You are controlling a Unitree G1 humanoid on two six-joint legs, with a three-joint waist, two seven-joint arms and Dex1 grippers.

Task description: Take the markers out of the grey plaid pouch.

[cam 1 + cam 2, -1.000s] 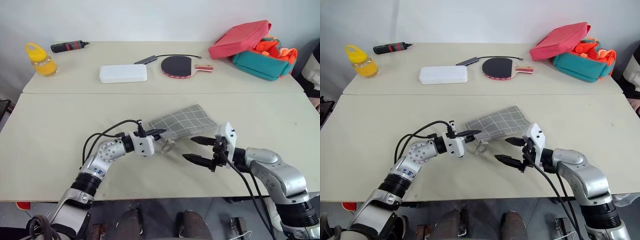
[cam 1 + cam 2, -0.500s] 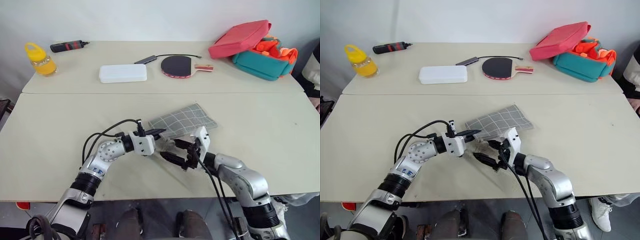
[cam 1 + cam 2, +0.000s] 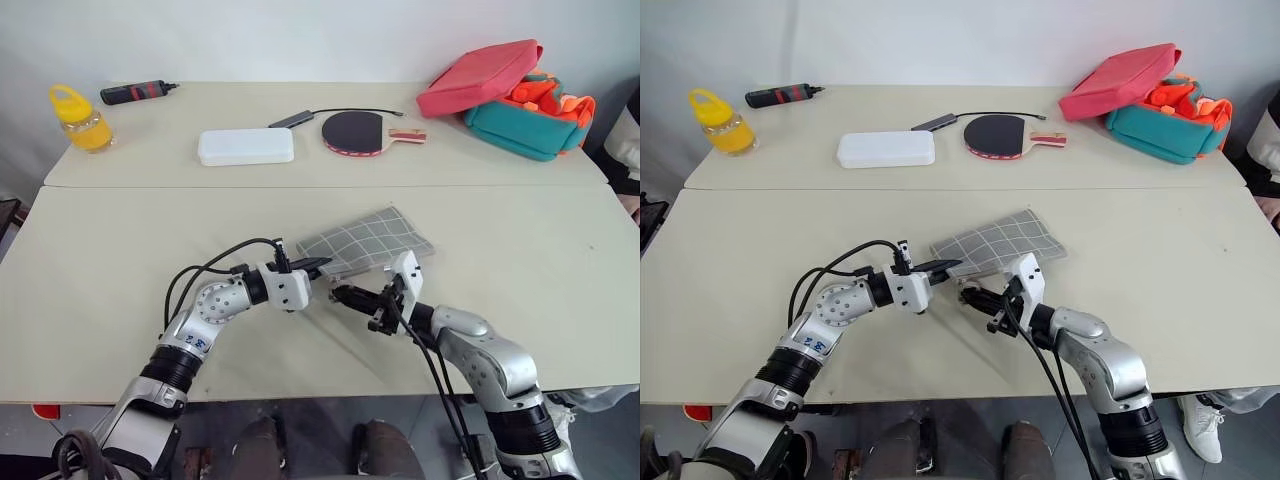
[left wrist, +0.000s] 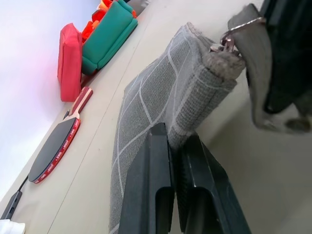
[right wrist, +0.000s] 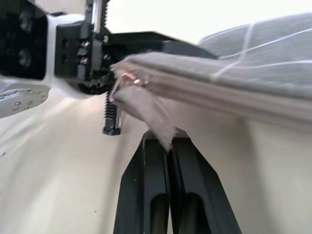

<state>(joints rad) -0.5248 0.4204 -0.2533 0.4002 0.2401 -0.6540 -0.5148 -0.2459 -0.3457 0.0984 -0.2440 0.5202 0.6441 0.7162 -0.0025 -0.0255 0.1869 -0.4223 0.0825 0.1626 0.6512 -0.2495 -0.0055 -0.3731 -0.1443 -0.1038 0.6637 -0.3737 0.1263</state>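
While the left gripper (image 3: 318,266) pinches one corner of the grey plaid pouch (image 3: 368,243), lifting that end off the near table (image 3: 120,260), the right gripper (image 3: 343,295) is clamped on the pouch's loop pull (image 5: 146,109) just beside it.

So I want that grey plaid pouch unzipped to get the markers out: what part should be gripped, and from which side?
Probably the loop pull hanging at the grey plaid pouch's near corner. It dangles free of the fabric, so it suits coming in level from the robot's right. The right gripper is shut on it, and the left gripper pinches the pouch's corner to brace it.
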